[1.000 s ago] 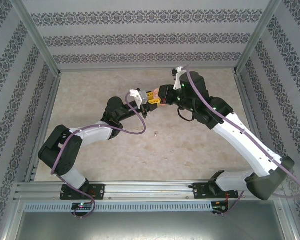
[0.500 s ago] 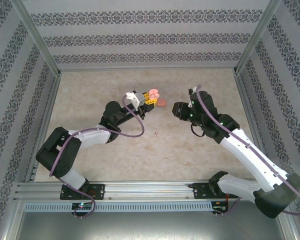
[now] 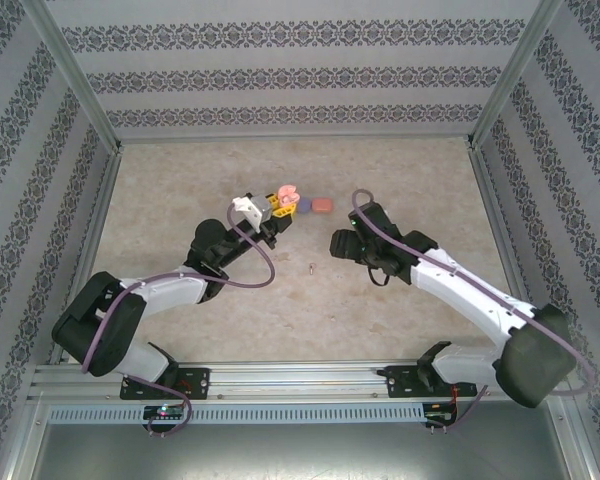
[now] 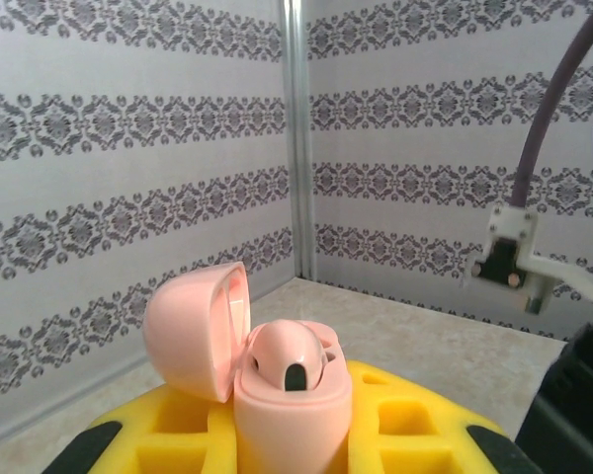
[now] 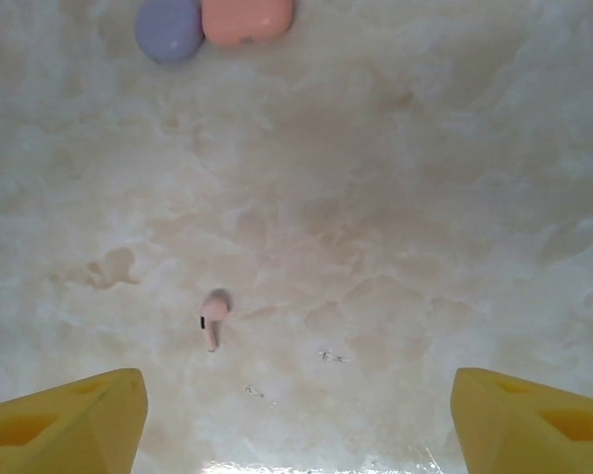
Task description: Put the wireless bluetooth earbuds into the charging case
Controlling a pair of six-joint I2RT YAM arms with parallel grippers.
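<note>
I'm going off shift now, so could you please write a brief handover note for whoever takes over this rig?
The left gripper is shut on the open pink case, held upright; a seated bud appears to be inside.
The right gripper is open and empty, above a loose bud lying on the table.
The purple case and coral case sit closed, side by side.
To do: pick up the loose bud and seat it.

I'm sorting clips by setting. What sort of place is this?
Probably a lab test cell, not a home: an aluminium frame boxes in wallpaper-patterned panels, and the left arm and right arm are bolted to a rail at the edge of a marble-look tabletop.
</note>
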